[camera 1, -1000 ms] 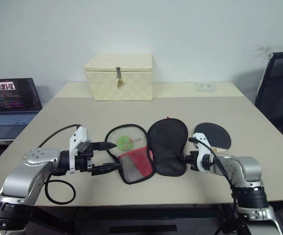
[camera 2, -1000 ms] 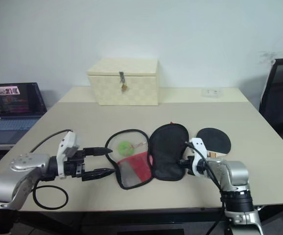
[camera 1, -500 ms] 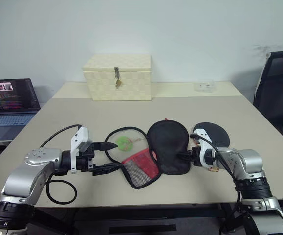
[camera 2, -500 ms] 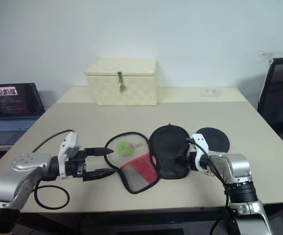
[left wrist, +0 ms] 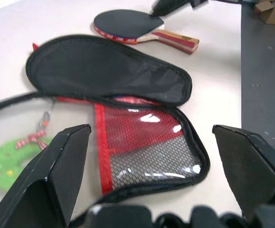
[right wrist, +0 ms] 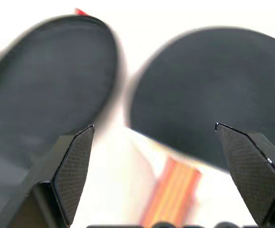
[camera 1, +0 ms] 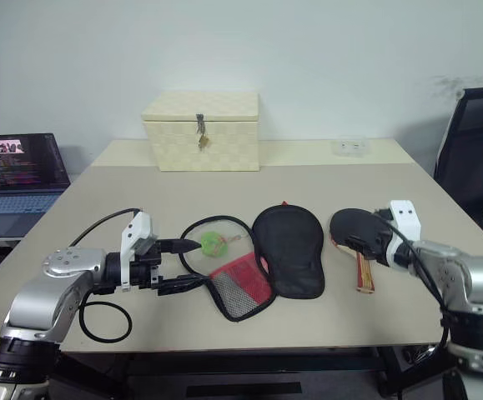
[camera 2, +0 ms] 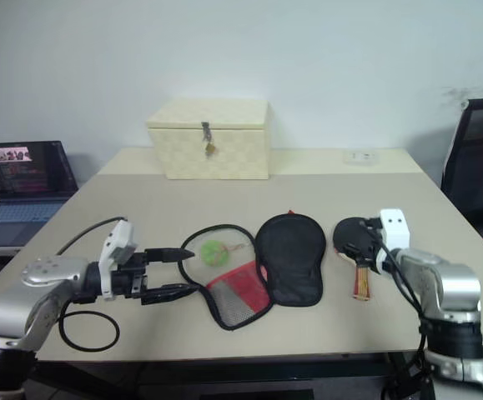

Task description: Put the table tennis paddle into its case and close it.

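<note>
The table tennis paddle [camera 1: 351, 225] lies black face up on the table, its striped wooden handle [camera 1: 364, 275] pointing toward me. My right gripper [camera 1: 368, 240] hovers open just over the blade's near edge, holding nothing; in the right wrist view the paddle [right wrist: 213, 104] lies between its spread fingers. The case [camera 1: 288, 250] lies unzipped left of the paddle, black flap up, with its red mesh part [camera 1: 241, 287] spread at the front left. A green charm [camera 1: 214, 243] sits inside the black cord loop. My left gripper [camera 1: 183, 267] stands open beside the mesh part [left wrist: 142, 152], touching nothing.
A cream woven box [camera 1: 201, 129] with a metal latch stands at the back of the table. An open laptop [camera 1: 16, 171] is at the far left and a black chair [camera 1: 475, 158] at the right. A black cable loop [camera 1: 99, 321] hangs by my left arm.
My right gripper opened, let go of the case's black flap and swung right and up over the paddle. The case shifted slightly. The left gripper stayed in place.
</note>
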{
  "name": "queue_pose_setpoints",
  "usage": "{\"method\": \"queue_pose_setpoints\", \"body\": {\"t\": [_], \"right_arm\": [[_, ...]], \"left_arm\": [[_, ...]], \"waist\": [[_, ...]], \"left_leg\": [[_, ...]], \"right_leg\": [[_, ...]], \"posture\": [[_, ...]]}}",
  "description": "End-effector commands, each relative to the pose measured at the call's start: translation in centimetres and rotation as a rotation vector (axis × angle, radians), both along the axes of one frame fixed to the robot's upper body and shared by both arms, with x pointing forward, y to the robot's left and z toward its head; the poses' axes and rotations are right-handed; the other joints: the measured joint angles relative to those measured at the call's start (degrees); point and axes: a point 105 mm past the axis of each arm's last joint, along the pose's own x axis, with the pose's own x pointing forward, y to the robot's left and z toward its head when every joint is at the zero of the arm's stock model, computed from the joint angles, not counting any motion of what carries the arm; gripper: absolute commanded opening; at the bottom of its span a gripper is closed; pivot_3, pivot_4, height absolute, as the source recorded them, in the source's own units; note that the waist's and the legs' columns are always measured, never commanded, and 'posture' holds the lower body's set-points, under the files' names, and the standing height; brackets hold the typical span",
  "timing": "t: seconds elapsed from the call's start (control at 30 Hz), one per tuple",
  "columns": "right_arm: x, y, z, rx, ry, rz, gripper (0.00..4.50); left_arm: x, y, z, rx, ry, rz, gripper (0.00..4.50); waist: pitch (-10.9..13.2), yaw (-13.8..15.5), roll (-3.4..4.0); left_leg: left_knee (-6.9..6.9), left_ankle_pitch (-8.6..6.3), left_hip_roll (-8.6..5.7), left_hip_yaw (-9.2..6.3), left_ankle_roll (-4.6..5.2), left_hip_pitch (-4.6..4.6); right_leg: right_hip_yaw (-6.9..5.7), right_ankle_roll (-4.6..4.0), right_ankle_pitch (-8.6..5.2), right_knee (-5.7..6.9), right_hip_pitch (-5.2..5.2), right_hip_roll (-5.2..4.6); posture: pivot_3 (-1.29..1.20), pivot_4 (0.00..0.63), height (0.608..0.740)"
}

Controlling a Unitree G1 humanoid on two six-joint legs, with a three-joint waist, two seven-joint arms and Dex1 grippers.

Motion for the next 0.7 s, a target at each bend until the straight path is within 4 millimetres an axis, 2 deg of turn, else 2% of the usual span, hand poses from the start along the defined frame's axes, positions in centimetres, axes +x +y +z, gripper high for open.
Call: {"method": "queue_pose_setpoints", "body": {"t": [0.03,0.13,0.27,0.5,0.7], "right_arm": [[-0.7,-0.2,1.5,-0.014,-0.066,-0.073,4.48],[-1.7,0.4,-0.2,-0.011,-0.038,-0.132,4.48],[-1.8,0.3,-1.5,-0.019,-0.016,-0.16,4.48],[-1.1,-0.4,-2.1,-0.028,-0.003,-0.16,4.48],[-0.3,0.0,-2.9,-0.031,0.009,-0.14,4.48]], "left_arm": [[0.1,-0.3,0.8,0.001,-0.042,-0.028,4.5],[0.5,-0.5,0.9,0.002,-0.046,-0.037,4.5],[0.7,-0.6,0.9,0.003,-0.053,-0.045,4.5],[0.7,-0.5,0.9,0.001,-0.059,-0.037,4.5],[0.6,-0.3,0.8,0.002,-0.062,-0.024,4.5]], "waist": [[0.02,-0.15,0.04],[0.01,-0.05,0.02],[0.02,-0.02,0.04],[0.02,-0.06,0.03],[0.0,-0.2,0.01]], "left_leg": [[0.0,0.0,0.0,0.02,0.0,0.01],[0.0,0.0,0.01,0.08,0.0,0.02],[0.0,0.0,0.01,0.09,0.0,0.0],[0.0,-0.01,0.0,0.52,0.01,0.08],[-0.01,-0.01,0.0,0.79,0.02,0.1]], "right_leg": [[0.03,0.0,0.0,0.01,0.0,0.0],[0.1,0.0,0.0,0.02,-0.03,0.0],[0.12,0.0,0.0,0.01,-0.03,0.0],[0.56,0.02,0.0,0.02,-0.1,0.0],[0.81,0.02,0.01,0.04,-0.23,0.04]], "posture": [[0.0,0.15,0.74],[0.0,0.15,0.74],[0.0,0.15,0.74],[0.0,0.15,0.74],[0.0,0.15,0.74]]}}
